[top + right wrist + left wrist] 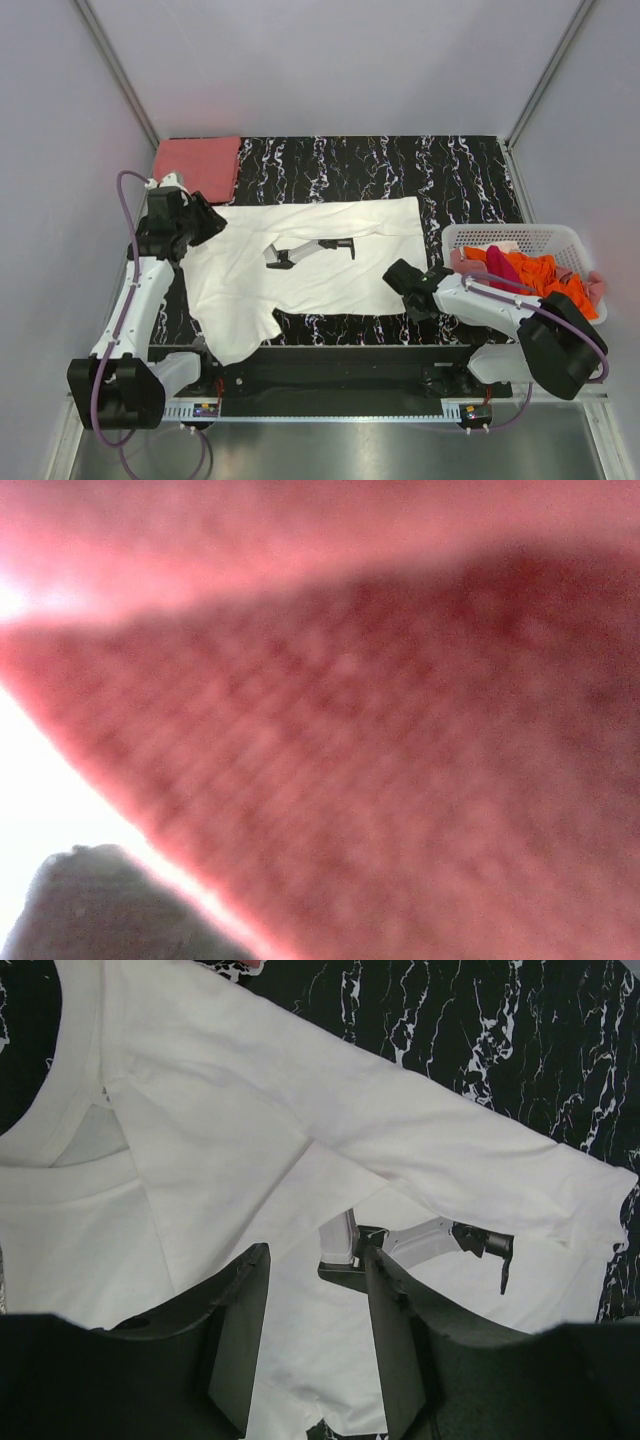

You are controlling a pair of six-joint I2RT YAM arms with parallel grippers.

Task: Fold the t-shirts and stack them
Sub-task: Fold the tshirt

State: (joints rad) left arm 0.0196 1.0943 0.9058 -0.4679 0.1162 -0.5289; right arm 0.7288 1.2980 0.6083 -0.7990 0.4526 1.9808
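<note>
One cream-white t-shirt (320,255) lies with its far side folded over on the black marbled table (400,160). A basket (520,238) of orange and magenta shirts (540,272) stands at the right, and a folded salmon-pink shirt (197,162) lies far left. Left gripper (315,1270) hangs with fingers apart over the white shirt's left edge. Right gripper (403,285) sits off its near right corner; blurred pink cloth (380,730) hides the jaws, so their state is unclear.

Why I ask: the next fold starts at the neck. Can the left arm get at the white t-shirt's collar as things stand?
Probably yes. The left end effector is open over the white t-shirt, and the collar lies uncovered close by, with nothing in between.
</note>
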